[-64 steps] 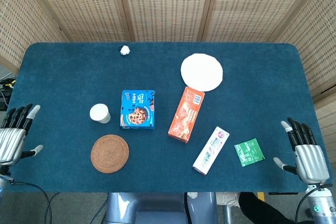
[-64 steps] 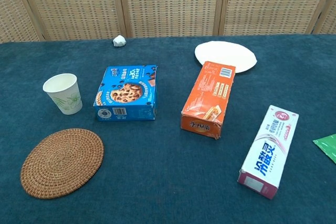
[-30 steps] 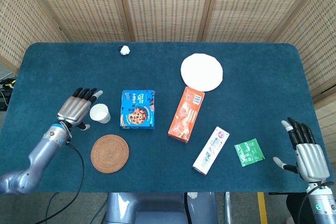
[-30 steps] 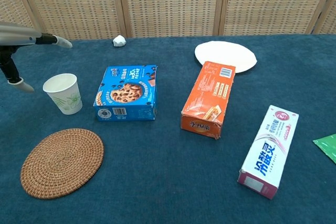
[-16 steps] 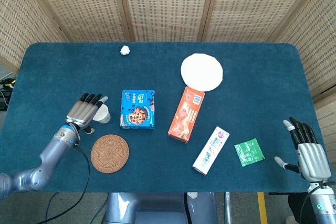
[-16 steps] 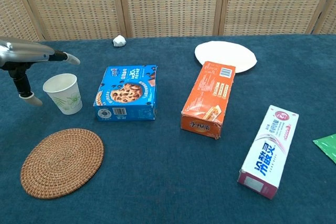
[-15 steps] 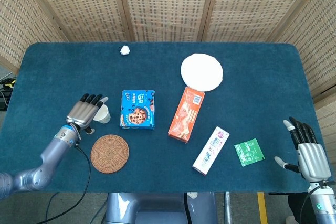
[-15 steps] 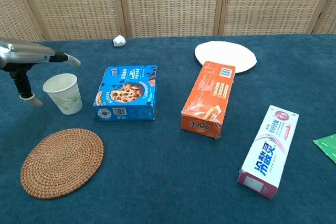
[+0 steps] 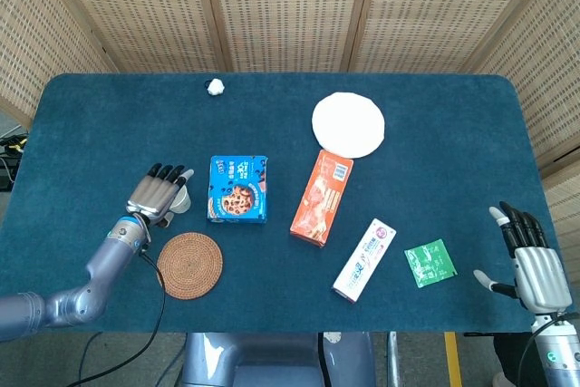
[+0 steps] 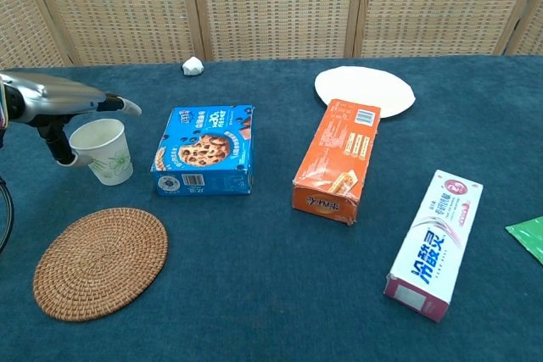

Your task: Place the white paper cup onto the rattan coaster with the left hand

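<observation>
The white paper cup [image 10: 103,152] stands upright left of a blue cookie box, open end up. The round rattan coaster [image 10: 100,262] lies flat just in front of it, apart from it. My left hand [image 10: 51,101] hovers at the cup's left side with its fingers [image 10: 114,106] stretched straight over the rim and the thumb down beside the cup's left wall; it holds nothing. In the head view the left hand [image 9: 159,190] covers most of the cup [image 9: 182,203], with the coaster [image 9: 189,265] below. My right hand [image 9: 535,265] hovers spread open at the table's near right corner.
The blue cookie box [image 10: 204,150] lies right next to the cup. Further right are an orange carton [image 10: 338,158], a toothpaste box [image 10: 434,243], a green packet [image 9: 430,263] and a white plate [image 10: 365,89]. A crumpled paper ball [image 10: 193,65] sits at the back.
My left hand has come in from the table's left edge to the cup; its fingers now reach over the rim and the thumb sits against the cup's side. The cup has not moved.
</observation>
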